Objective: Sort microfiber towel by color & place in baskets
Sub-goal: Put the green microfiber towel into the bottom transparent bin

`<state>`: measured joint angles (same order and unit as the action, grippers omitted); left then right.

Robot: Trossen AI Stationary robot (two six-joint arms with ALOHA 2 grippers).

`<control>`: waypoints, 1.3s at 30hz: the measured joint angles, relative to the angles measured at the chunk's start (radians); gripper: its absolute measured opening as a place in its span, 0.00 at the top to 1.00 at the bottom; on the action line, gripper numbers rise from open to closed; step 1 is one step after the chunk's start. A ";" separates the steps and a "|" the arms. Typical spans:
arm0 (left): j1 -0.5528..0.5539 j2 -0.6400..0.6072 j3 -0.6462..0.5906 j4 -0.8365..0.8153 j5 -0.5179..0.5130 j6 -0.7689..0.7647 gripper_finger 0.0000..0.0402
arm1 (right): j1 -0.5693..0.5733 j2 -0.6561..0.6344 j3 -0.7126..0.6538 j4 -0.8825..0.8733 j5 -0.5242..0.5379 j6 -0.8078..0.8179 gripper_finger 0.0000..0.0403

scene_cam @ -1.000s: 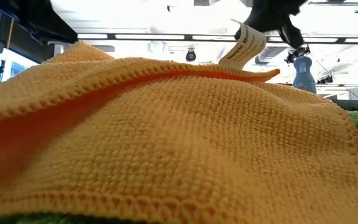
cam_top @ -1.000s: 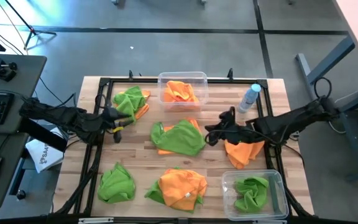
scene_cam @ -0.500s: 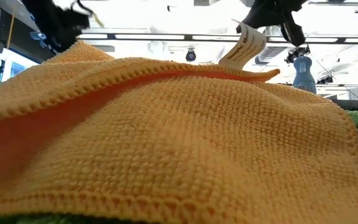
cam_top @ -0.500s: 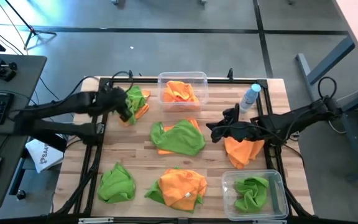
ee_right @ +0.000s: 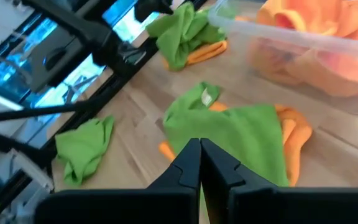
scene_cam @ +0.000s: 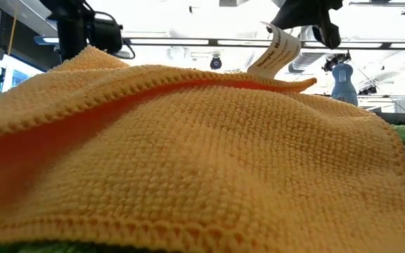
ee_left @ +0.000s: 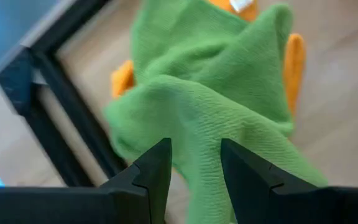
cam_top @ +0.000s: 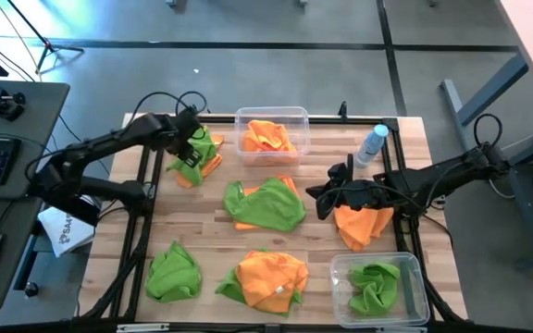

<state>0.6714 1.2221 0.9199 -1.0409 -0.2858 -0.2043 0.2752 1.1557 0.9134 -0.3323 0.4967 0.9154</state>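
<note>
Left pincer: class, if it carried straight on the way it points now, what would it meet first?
Most likely the green towel lying on an orange towel; the open left pincer aims straight at it, though the gap is hard to judge.

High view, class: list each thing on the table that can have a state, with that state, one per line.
Back basket: holds orange towels.
Front right basket: holds a green towel.
Bottle: upright, blue cap on.
Left end effector: open, above the back-left green towel.
Right end effector: shut, empty, near the centre green towel.
</note>
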 joint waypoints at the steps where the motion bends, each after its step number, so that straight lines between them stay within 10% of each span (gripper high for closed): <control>1: 0.003 0.014 0.000 0.000 0.020 0.000 0.68 | 0.000 0.000 0.000 -0.002 -0.008 -0.001 1.00; 12: 0.003 0.135 0.000 0.000 0.060 -0.089 0.69 | 0.000 0.000 0.001 -0.091 -0.088 -0.025 1.00; 19: -0.010 0.171 0.000 -0.002 0.096 -0.125 0.97 | 0.000 0.000 0.001 -0.096 -0.088 -0.086 1.00; 39: -0.544 -0.276 0.220 -0.052 -0.017 -0.630 1.00 | -0.007 0.001 0.001 -0.219 -0.131 -0.315 1.00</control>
<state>0.1271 0.9461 1.1404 -1.0925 -0.3027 -0.8345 0.2684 1.1564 0.9146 -0.5510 0.3654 0.6000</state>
